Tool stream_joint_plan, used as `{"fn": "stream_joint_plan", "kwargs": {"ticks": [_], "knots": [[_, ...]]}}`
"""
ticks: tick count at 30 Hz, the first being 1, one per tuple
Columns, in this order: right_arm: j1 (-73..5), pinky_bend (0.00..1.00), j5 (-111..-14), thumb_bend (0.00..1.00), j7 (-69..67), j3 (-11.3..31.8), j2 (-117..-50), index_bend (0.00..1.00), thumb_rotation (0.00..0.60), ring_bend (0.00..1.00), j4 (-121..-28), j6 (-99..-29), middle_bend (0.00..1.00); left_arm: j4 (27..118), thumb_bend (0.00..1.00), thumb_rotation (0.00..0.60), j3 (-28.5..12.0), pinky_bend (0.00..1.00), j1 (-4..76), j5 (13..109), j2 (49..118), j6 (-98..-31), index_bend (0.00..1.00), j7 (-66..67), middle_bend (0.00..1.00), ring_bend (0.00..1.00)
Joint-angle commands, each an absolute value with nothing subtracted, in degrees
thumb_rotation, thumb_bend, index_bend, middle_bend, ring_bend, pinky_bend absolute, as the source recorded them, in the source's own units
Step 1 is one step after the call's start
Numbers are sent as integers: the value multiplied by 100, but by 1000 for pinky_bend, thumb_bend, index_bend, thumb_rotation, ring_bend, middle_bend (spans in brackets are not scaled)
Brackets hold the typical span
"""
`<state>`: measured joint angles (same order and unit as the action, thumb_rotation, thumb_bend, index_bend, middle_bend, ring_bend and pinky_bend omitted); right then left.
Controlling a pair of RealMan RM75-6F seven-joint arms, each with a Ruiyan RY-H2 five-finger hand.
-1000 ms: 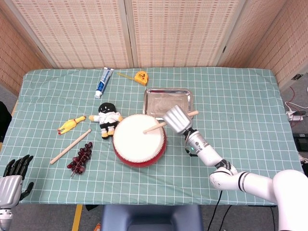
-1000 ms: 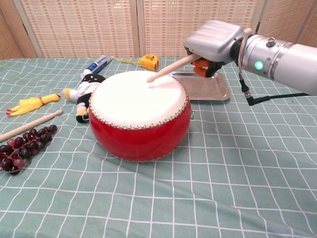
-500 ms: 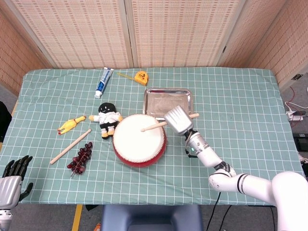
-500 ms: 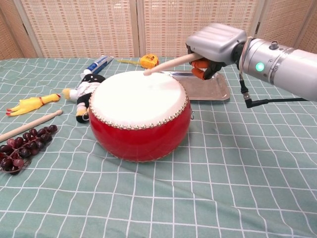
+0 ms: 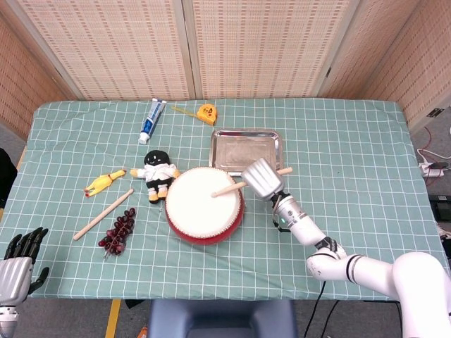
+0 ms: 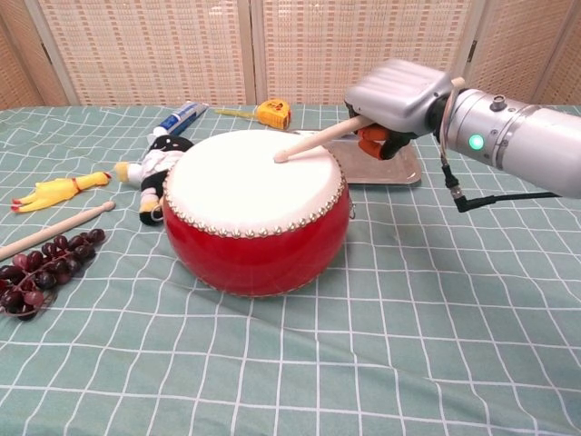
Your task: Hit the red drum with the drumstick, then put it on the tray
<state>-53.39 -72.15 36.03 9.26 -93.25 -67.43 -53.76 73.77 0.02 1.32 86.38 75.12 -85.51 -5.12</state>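
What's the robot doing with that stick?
The robot's right hand holds a drumstick with its tip down on the white top of the red drum. It looks like it is drumming. The silver tray where the stick should go sits just behind the drum and has nothing on it. The left hand waits open by the near edge of the table, holding nothing. A second stick lies on the cloth.

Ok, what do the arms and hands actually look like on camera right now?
The right hand has a boxy silver-grey back with dark fingers and orange showing underneath. Its forearm is a silver cylinder with a lit green dot, a thin black cable hanging off the wrist, and white glossy links behind. The left hand has a silver back and black fingers.
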Motion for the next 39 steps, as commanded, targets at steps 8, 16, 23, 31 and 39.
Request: {"fn": "stream_joint_plan", "kwargs": {"ticks": [8, 16, 23, 31, 39], "knots": [[-5120, 1000, -7351, 526, 1825, 1276, -9476, 1000, 600, 1000, -6860, -5832, 1000, 7372, 310, 600, 0, 20, 127, 8638, 7511, -8560, 80, -520, 51, 82], [-5177, 1000, -7370, 526, 2261, 1045, -9423, 1000, 600, 1000, -6779, -5478, 1000, 7383, 310, 600, -1, 20, 124, 8632, 7502, -8560, 80, -503, 51, 83], [-5269, 1000, -7530, 527, 3329, 803, -9457, 1000, 600, 1000, -6572, -5426, 1000, 7378, 311, 600, 3, 20, 133, 8632, 7514, -8537, 80, -508, 50, 82], [-5096, 1000, -7622, 527, 2149, 1160, -9482, 1000, 600, 1000, -6866, -5928, 1000, 7366, 311, 600, -5, 20, 138, 8626, 7516, -8534, 80, -509, 51, 83], [-5040, 1000, -7576, 527, 1905, 1173, -9380, 1000, 600, 1000, -6887, -5817, 1000, 7388, 310, 600, -2, 20, 144, 8637, 7511, -8533, 80, -483, 50, 82]]}}
